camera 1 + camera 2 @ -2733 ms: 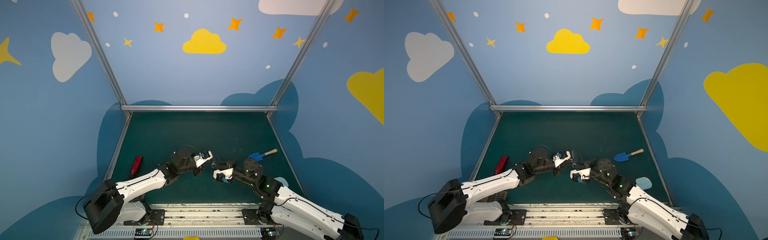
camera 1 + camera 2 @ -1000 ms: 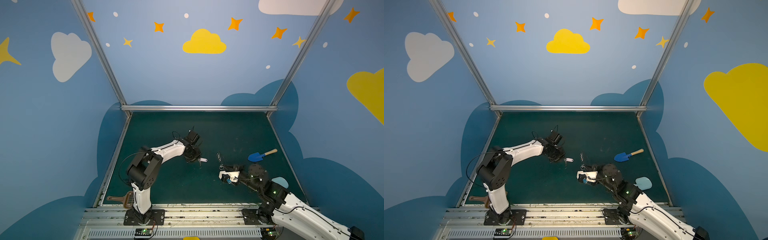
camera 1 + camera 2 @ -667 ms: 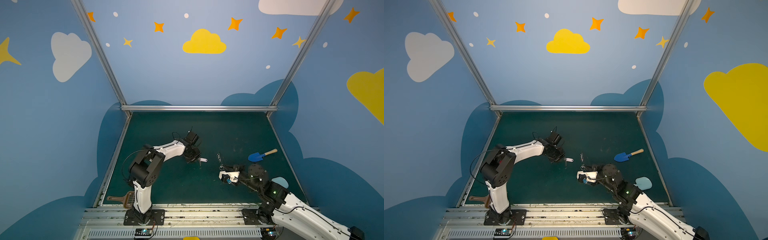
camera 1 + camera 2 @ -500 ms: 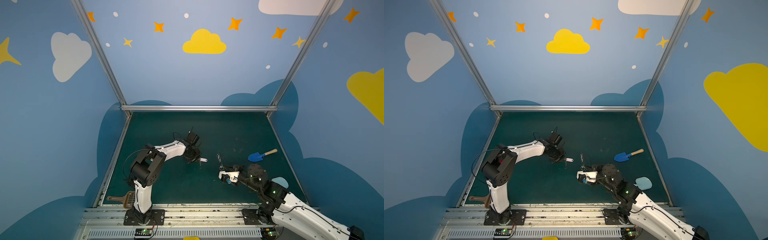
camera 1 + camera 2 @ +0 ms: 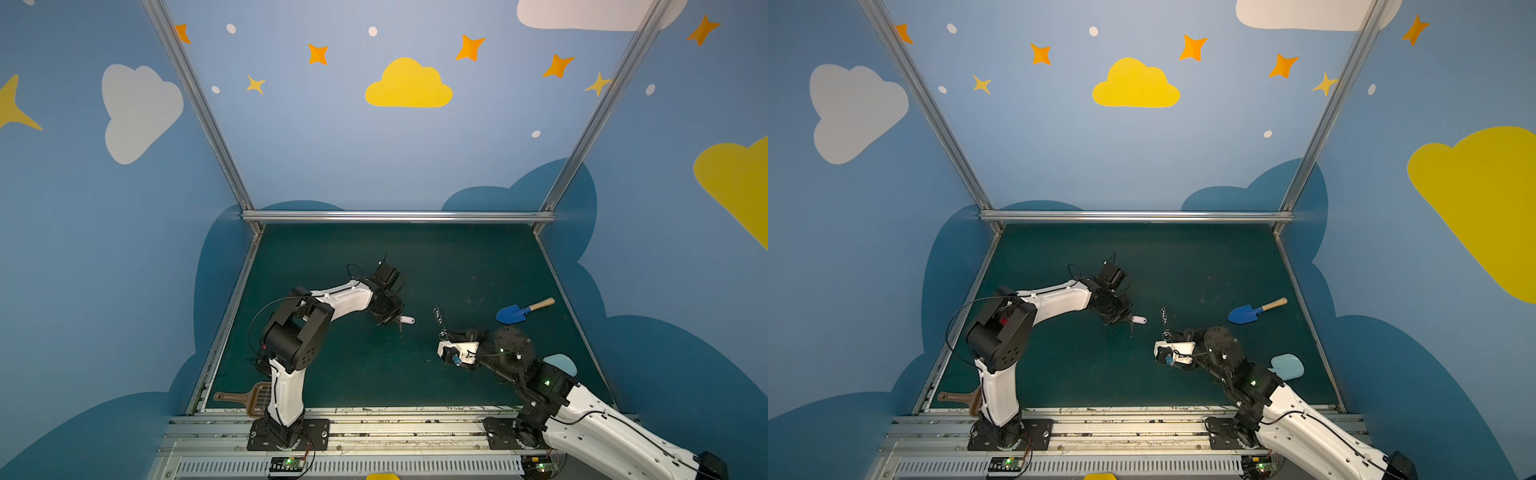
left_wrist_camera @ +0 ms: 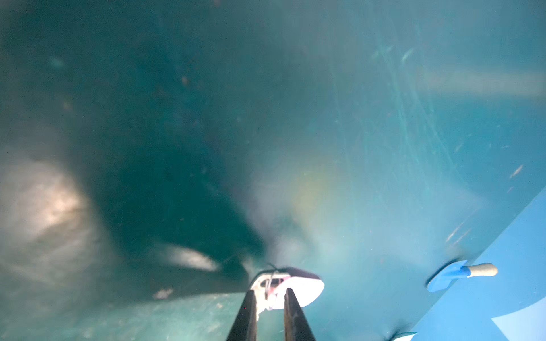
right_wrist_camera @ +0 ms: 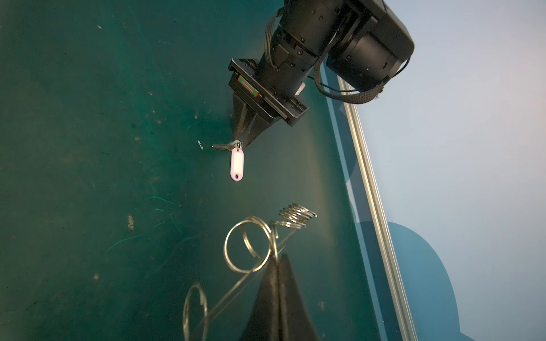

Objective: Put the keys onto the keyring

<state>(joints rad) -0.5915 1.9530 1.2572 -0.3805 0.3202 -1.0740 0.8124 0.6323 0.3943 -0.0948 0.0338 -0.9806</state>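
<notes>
Two claws, both tight: the left claw (image 7: 243,141) is pinched narrowly on the ring end of the key (image 7: 236,164), which is blurred in its own wrist view. The right claw (image 7: 277,265) is clamped on the keyring (image 7: 248,248), whose coils show as open loops. Earlier the claws were close together; now they stand apart. Silver blade, pale oblong tag: the key lies on the surface (image 5: 374,257), the keyring between it and the shovel (image 5: 512,314).

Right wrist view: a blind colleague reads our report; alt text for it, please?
The right gripper is shut on the metal keyring, seen at an angle. Beyond, the left gripper straddles a white-tagged key on the green mat.
</notes>
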